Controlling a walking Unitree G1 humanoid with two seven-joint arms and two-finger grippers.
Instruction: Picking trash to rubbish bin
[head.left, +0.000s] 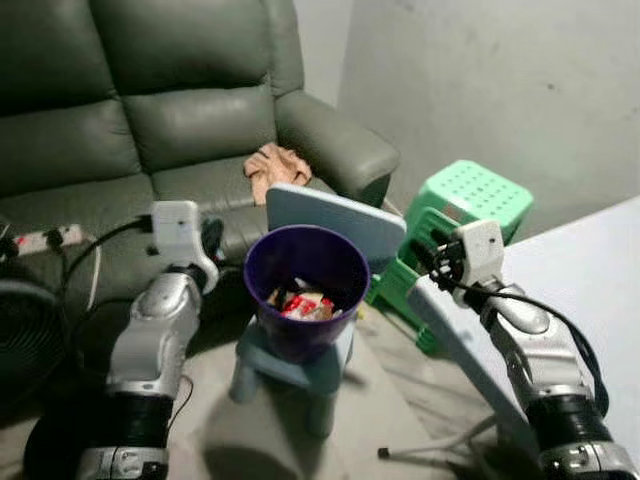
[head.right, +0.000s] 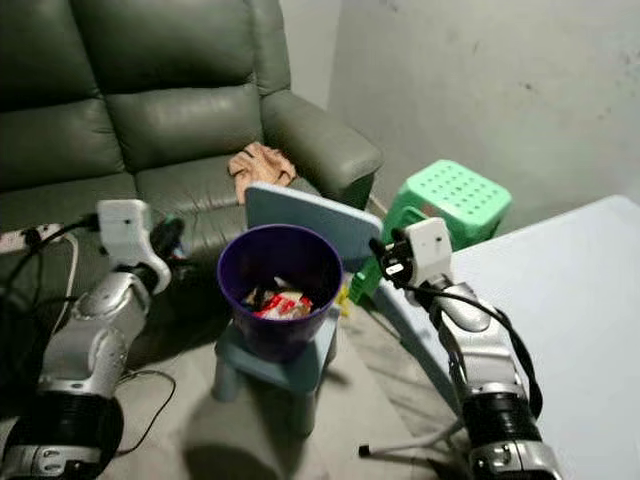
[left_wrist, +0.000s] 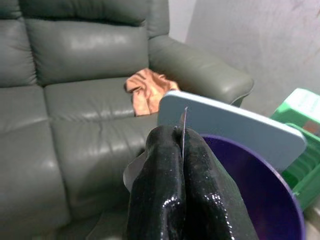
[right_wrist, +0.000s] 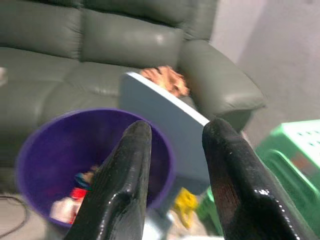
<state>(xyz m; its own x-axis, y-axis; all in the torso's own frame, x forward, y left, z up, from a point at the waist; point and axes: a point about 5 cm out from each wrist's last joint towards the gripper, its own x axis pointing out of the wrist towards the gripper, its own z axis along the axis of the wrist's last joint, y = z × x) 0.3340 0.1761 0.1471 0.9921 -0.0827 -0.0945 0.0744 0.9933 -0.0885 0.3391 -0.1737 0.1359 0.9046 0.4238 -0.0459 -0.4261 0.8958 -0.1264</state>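
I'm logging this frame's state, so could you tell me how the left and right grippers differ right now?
The left gripper has its fingers pressed together on a thin pale scrap; the right gripper is open and empty. The left one is beside the purple bin's rim, the right one on its other side. Both point nearly level towards the sofa.

Purple rubbish bin (head.left: 306, 290), round, upright on small blue chair (head.left: 300, 365), red-and-white wrappers (head.left: 303, 305) inside.
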